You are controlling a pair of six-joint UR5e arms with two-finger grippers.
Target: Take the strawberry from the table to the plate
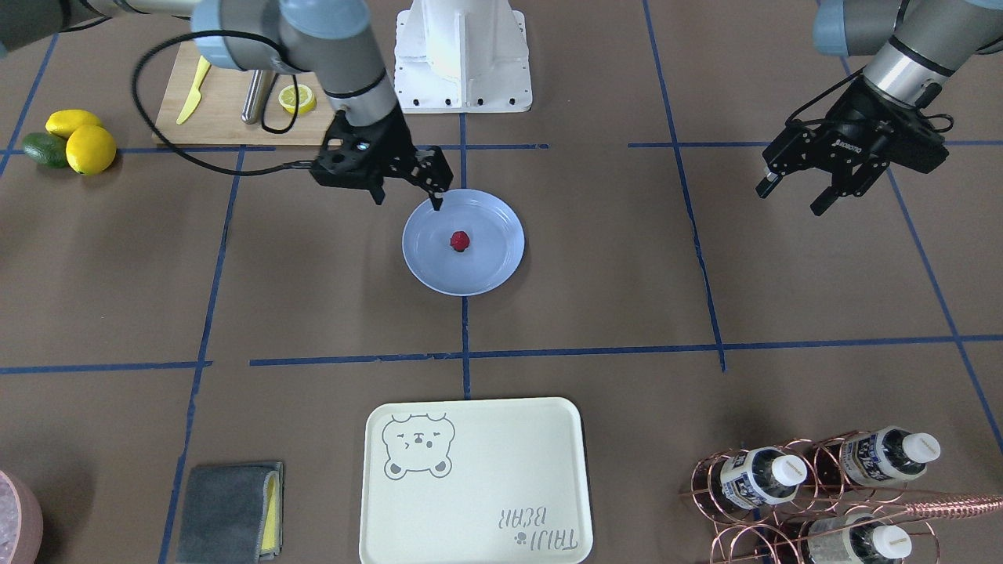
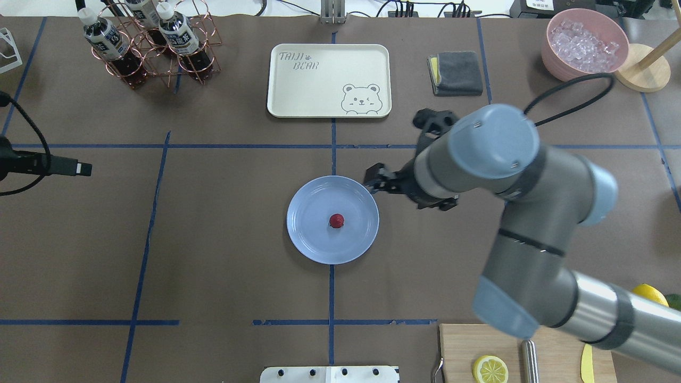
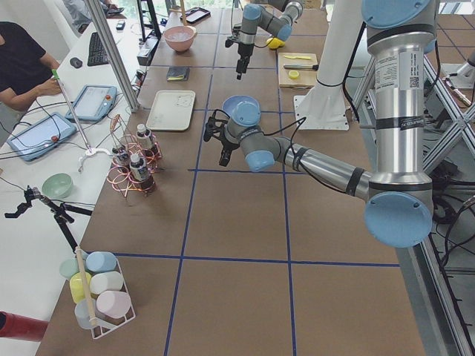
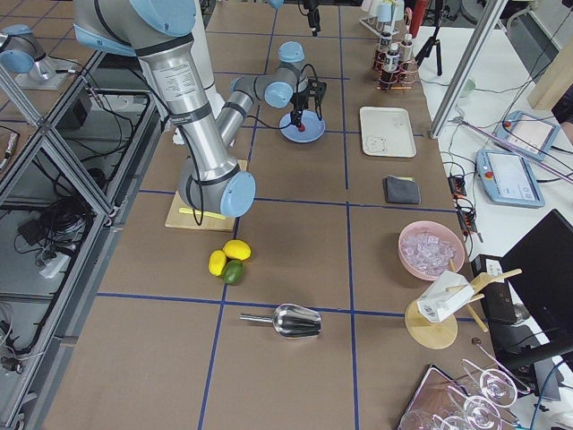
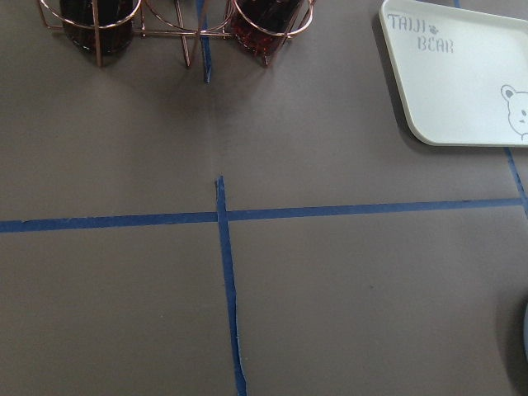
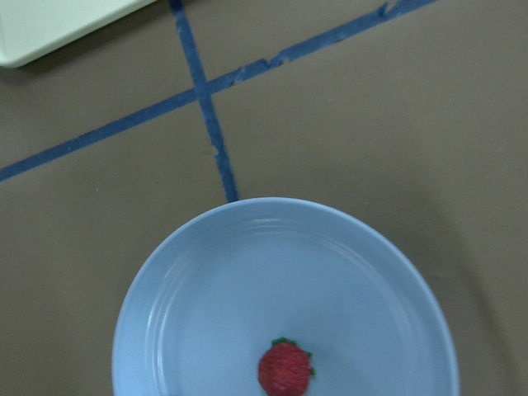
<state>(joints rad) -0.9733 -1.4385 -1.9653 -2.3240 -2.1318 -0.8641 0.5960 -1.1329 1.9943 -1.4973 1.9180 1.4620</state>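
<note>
The strawberry, small and dark red with a bit of green, lies near the middle of the light-blue plate. The plate rests on the brown paper table. My right gripper hovers open over the plate's rim on the robot's side, with nothing between its fingers. Its wrist view looks down on the strawberry in the plate. My left gripper hangs open and empty far off to the side, over bare table.
A cream bear tray lies beyond the plate. Also on the table are a copper bottle rack, a grey cloth, a cutting board with a lemon half, whole lemons and a pink ice bowl.
</note>
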